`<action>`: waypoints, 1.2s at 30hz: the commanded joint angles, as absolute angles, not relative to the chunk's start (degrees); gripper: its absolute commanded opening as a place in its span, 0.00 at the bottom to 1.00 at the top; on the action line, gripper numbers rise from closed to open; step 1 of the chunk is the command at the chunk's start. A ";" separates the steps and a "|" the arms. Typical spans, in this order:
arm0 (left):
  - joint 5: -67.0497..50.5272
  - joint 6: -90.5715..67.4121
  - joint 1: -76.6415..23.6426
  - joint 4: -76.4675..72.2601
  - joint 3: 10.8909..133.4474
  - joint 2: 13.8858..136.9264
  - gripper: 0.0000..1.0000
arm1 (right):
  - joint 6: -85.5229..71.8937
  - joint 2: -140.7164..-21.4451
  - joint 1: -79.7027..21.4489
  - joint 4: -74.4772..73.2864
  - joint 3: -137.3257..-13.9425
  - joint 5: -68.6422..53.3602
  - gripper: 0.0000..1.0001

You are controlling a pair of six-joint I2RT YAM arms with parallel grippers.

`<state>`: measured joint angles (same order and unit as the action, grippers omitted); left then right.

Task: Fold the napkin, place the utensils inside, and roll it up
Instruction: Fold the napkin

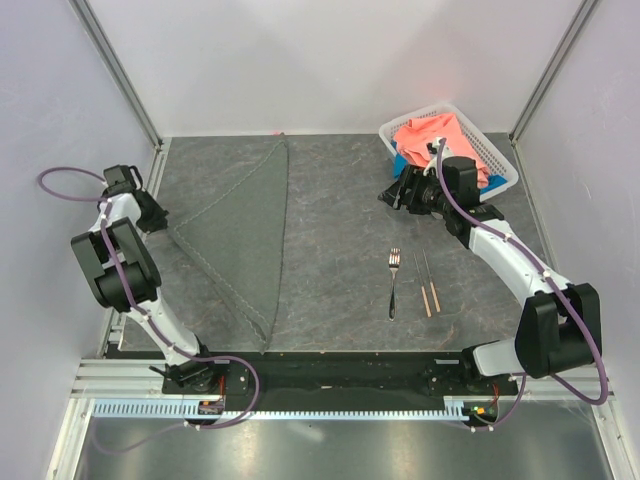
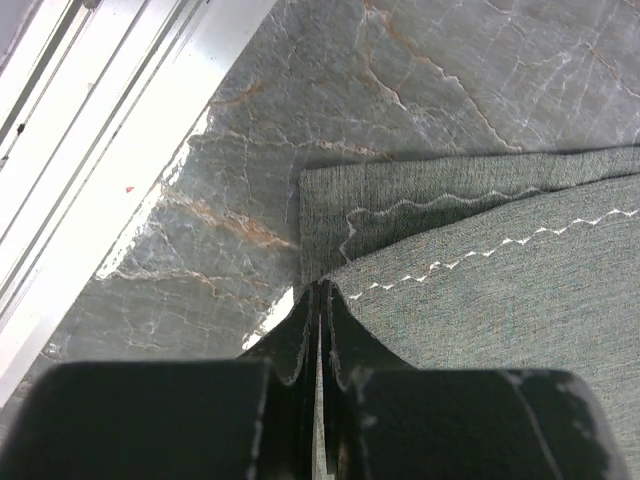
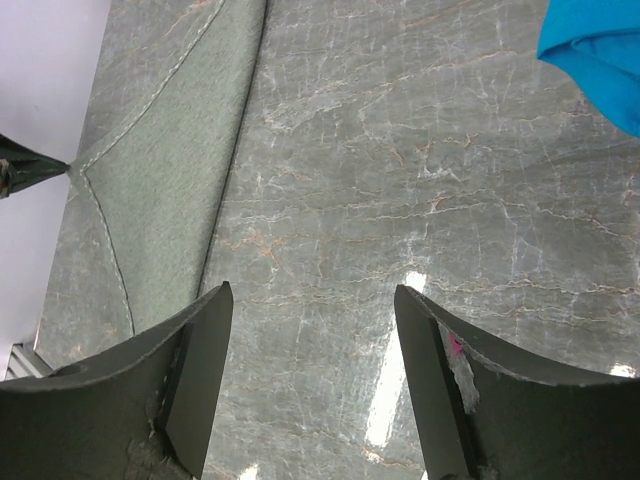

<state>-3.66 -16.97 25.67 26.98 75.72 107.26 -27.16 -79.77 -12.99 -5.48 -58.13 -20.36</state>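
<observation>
Top: napkin (image 1: 245, 225) folded to a triangle on left of table (image 1: 340, 190), left gripper (image 1: 163, 222) at its left corner; fork (image 1: 394, 280) and chopsticks (image 1: 428, 285) side by side right of centre | Left wrist: jaws pinched together on the napkin corner | Right wrist: right gripper (image 3: 312, 300) spread wide above the table

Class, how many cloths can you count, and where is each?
3. Grey napkin: folded, table left. Pink cloth: in the white basket, far right. Blue cloth: peeking out beneath it. More may be hidden there.
</observation>
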 commanded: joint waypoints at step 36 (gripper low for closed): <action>-6.59 -13.01 28.21 26.54 85.61 117.42 0.02 | -26.54 -83.58 -12.92 -3.96 -58.36 -23.82 0.75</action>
